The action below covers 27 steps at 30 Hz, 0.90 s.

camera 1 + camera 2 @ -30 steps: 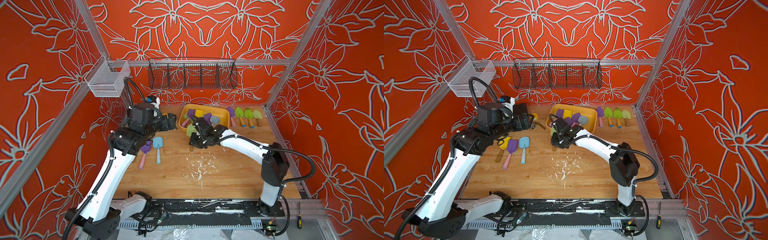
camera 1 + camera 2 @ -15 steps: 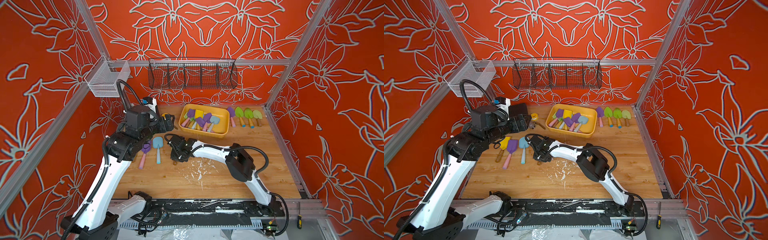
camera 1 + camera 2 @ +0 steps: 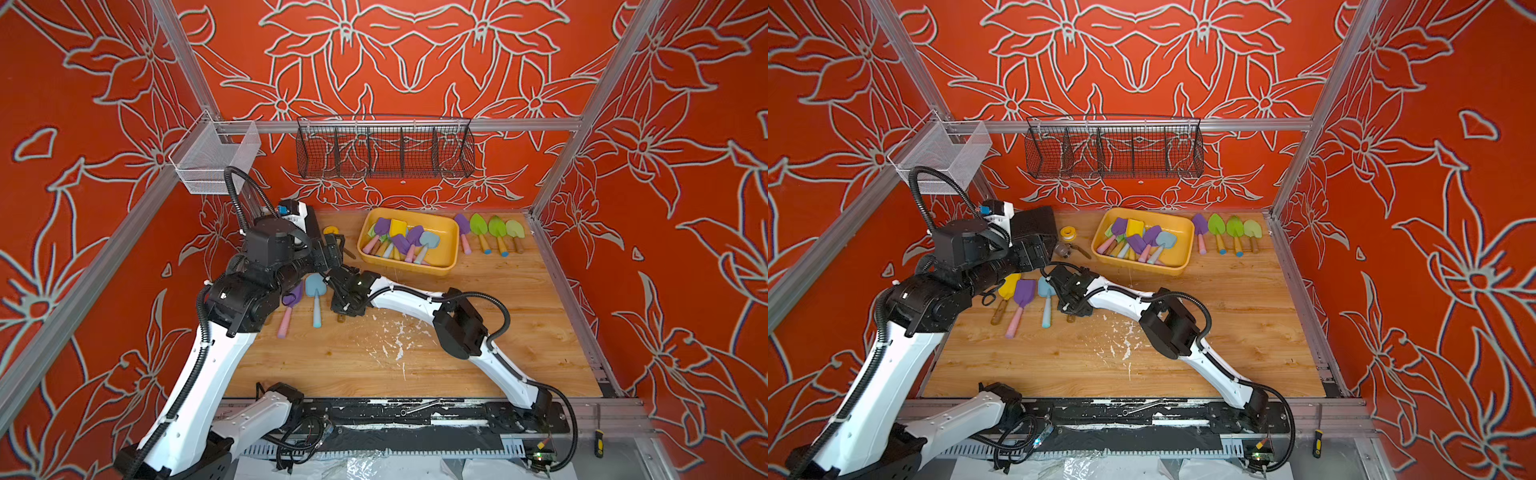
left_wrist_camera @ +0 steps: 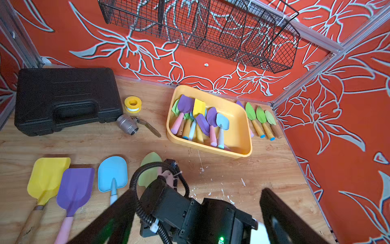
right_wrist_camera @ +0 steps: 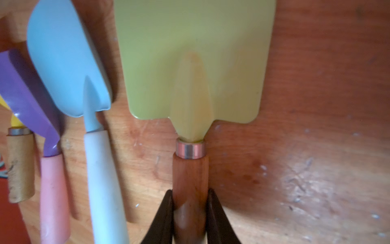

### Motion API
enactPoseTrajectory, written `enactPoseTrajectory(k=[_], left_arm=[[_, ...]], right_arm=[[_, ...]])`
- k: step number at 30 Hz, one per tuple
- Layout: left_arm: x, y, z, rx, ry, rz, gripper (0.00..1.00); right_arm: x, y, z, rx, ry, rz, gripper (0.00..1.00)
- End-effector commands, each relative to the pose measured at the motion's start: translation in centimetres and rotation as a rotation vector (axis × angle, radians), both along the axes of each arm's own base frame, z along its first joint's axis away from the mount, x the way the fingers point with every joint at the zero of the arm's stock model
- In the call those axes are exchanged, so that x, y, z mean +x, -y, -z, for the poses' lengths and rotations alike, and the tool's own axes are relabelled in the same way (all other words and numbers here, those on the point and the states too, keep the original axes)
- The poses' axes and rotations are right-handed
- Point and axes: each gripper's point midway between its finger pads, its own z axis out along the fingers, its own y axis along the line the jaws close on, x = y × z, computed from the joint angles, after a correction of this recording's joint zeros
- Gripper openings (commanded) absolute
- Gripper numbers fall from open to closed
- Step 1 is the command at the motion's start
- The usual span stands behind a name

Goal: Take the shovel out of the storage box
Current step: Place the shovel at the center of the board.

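Green shovel (image 5: 196,63) glossy painted blade, varnished wood handle (image 5: 191,175), shiny metal ferrule (image 5: 190,150), smooth plastic storage box (image 4: 238,124), scuffed wooden table (image 3: 519,316)

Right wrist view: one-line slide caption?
Right gripper shut on the green shovel by its wooden handle, beside the blue shovel lying on the table.

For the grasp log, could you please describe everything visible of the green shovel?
The green shovel has a pale green, broad blade of painted-looking metal, a ferrule and a brown wooden handle, on which the right hand is shut. The shovel is level, low over the table, beside the blue shovel, apart from it; whether it touches the wood is unclear.
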Motion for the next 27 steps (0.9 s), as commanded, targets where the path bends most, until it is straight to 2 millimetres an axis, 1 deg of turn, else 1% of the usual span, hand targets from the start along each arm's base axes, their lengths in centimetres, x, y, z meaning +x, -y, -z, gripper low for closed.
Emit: enactPoseTrajectory(k=[1,3,7,9,12,17,22,27], left_arm=[[-0.2,-0.4,0.2,0.011,-0.013,-0.016,0.92],[-0.2,-0.3,0.2,0.016,-0.011,-0.013,0.92],[-0.2,-0.3,0.2,0.026,-0.010,-0.009,0.92],[-0.1,-0.3,0.3,0.027,-0.012,-0.009,0.92],[-0.1,-0.2,0.3,0.025,-0.014,-0.006,0.92],[0.0,-0.1,0.3,0.021,-0.017,-0.005,0.92],[0.2,0.0,0.0,0.012,-0.015,-0.001,0.92],[0.2,-0.1,-0.5,0.013,-0.006,-0.007,0.92]], right_arm=[[-0.8,-0.1,1.3,-0.041,-0.033,-0.019,0.05],[-0.8,-0.2,1.5,-0.040,-0.041,-0.019,0.11],[-1.0,0.0,1.5,-0.049,-0.049,-0.015,0.34],[-1.0,-0.1,1.4,-0.047,-0.051,-0.013,0.41],[-0.9,-0.3,1.0,-0.034,-0.046,-0.017,0.46],[-0.7,-0.7,-0.7,0.000,-0.035,-0.012,0.50],[-0.7,-1.2,-3.5,0.055,-0.020,-0.015,0.52],[-1.1,-0.9,-7.4,0.104,0.008,-0.034,0.57]])
